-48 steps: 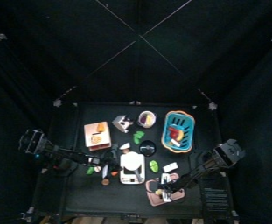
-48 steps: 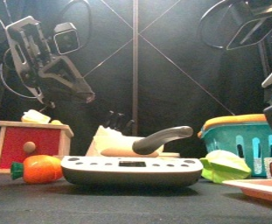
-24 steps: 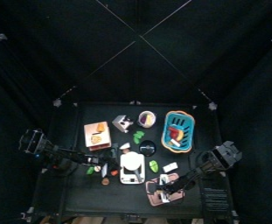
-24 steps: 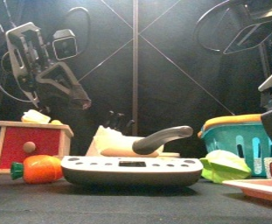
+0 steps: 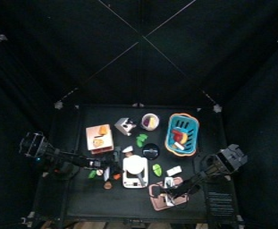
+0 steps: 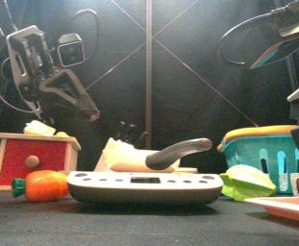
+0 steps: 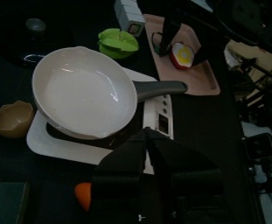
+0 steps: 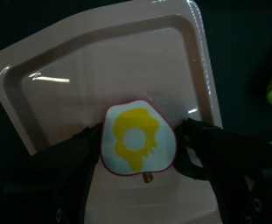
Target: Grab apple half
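Right wrist view: spread jaws straddle the apple half point(image 8: 136, 138) on the pink tray point(image 8: 68, 74).
To do this well, I'd keep the right gripper point(image 8: 136, 164) centred, then squeeze gently so the flat cut face doesn't slip. The half lies yellow face up near the tray's middle, one finger point(image 8: 208, 144) at its 3 o'clock, apparently touching, the other at 9, just beside. The left gripper point(image 7: 145, 144), jaws nearly together and holding nothing, hovers over the frying pan point(image 7: 86, 92) on the toy cooktop.

**No readable text**

No word, number, brand or sign can be read in any view. The toy cooktop under the pan has a front display strip, well apart from either claw, but nothing on it is legible.
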Controlling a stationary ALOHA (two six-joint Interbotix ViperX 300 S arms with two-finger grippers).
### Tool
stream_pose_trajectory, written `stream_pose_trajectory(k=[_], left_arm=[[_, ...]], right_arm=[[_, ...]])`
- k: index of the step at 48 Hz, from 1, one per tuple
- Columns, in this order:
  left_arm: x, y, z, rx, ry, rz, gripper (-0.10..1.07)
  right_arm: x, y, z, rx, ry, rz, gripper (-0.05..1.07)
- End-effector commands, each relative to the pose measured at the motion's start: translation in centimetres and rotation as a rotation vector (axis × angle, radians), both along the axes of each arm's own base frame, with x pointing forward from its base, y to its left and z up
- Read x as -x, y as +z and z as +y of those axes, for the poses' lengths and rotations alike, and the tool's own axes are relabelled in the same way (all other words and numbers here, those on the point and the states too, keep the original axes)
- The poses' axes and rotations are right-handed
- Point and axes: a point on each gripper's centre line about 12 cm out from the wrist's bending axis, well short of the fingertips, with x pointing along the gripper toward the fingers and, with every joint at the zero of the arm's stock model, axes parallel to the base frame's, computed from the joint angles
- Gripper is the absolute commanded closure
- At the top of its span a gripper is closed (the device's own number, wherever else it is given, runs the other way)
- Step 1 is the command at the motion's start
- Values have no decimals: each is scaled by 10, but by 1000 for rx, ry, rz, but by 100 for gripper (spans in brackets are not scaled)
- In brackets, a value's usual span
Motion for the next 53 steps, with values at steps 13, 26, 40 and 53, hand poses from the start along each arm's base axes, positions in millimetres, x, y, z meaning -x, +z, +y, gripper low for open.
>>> stream_pose_trajectory(k=[13, 26, 40, 53], left_arm=[[-1, 5, 0, 6, 5, -22, 48], [0, 4, 1, 7, 7, -19, 48], [1, 3, 3, 7, 13, -16, 48], [0, 4, 3, 8, 13, -19, 48]], right_arm=[[-4, 11, 4, -19, 1, -29, 0], [-4, 12, 4, -18, 2, -29, 0], [-3, 10, 4, -14, 4, -24, 0], [-3, 10, 4, -15, 1, -21, 13]])
